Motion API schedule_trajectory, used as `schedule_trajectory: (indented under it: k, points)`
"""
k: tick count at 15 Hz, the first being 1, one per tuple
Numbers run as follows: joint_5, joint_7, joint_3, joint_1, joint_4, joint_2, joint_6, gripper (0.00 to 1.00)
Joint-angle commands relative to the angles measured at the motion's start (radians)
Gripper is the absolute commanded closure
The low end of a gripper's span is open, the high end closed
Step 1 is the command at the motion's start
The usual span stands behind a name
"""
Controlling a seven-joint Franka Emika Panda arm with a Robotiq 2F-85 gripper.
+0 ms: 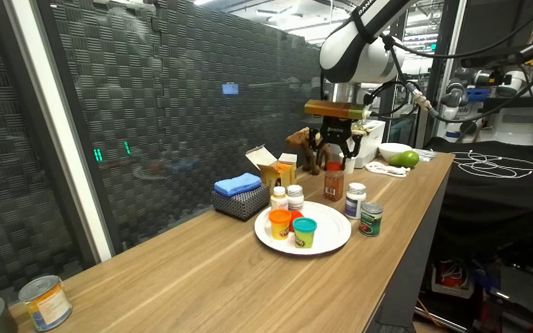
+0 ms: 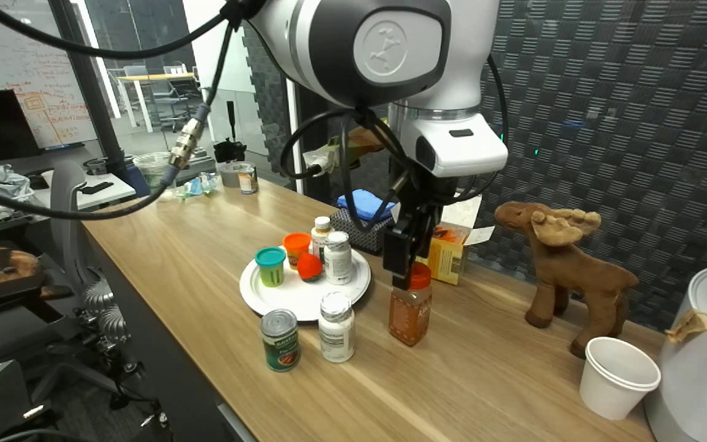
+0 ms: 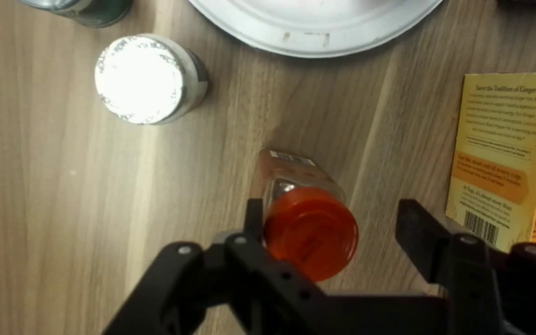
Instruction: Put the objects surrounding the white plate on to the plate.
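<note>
The white plate [image 1: 329,227] holds a teal-lidded tub [image 1: 304,233], an orange-lidded tub [image 1: 280,225], a red ball [image 2: 309,266], a small bottle [image 1: 279,201] and a white bottle [image 2: 337,259]. Beside the plate stand a red-lidded spice jar [image 1: 334,186], another white bottle [image 2: 337,331] and a green can [image 2: 280,342], all upright on the table. My gripper [image 3: 333,223] is open above the table, with the jar's red lid [image 3: 312,232] between its fingers. The left finger in the wrist view is close to the lid; I cannot tell if it touches.
An open yellow box [image 3: 505,158] stands close beside the right finger in the wrist view. A black mesh box [image 1: 242,203] with a blue cloth [image 1: 238,184] is beside the plate. A brown plush moose [image 2: 565,264] and white paper cup [image 2: 617,380] stand beyond the jar.
</note>
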Motion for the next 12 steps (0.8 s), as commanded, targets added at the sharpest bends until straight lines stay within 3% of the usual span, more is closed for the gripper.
schedule_trajectory:
  k: [1, 4, 12]
  points:
    - [0.010, 0.004, -0.006, -0.003, 0.017, -0.006, -0.020, 0.55]
    - [-0.006, 0.019, -0.016, 0.001, 0.003, -0.019, 0.008, 0.75]
    - [-0.036, -0.007, 0.002, 0.038, -0.077, -0.138, 0.079, 0.75]
